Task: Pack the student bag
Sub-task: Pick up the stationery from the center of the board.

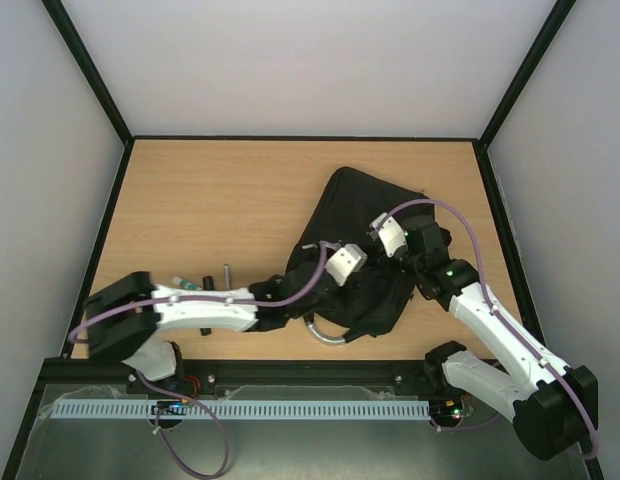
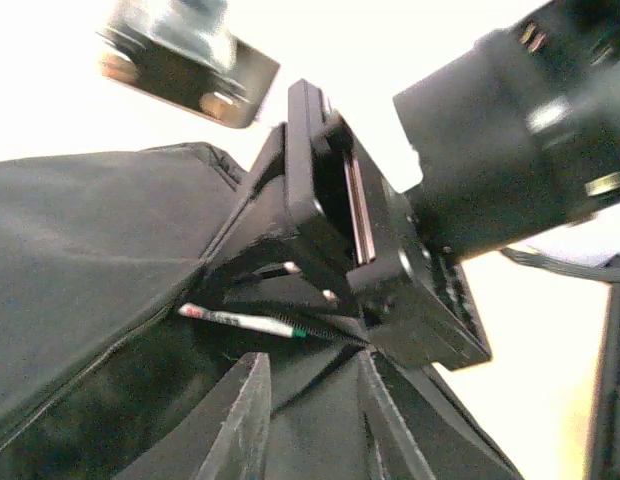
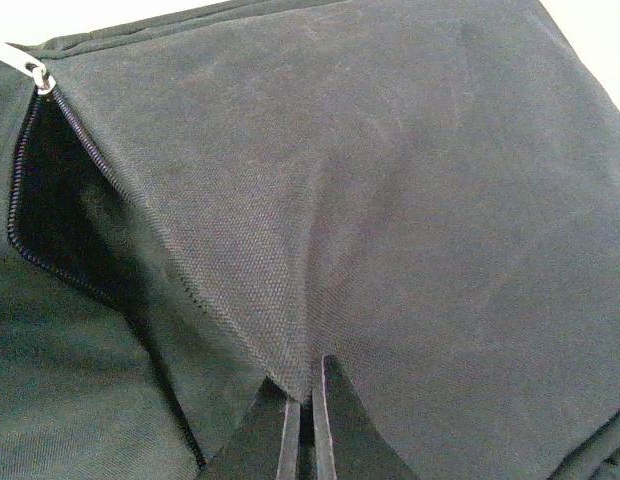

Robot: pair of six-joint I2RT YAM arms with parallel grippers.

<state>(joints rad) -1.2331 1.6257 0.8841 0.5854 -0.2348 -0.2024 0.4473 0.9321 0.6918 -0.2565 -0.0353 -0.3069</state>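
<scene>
The student bag lay right of centre on the surface, its long axis running roughly 12 to 6 o'clock. The right gripper, pressed together, pinched the bag's fabric and held the zip mouth lifted. The left gripper, spread, pointed toward 3 o'clock into that mouth. A pen lay just past its tips, apparently inside the bag.
</scene>
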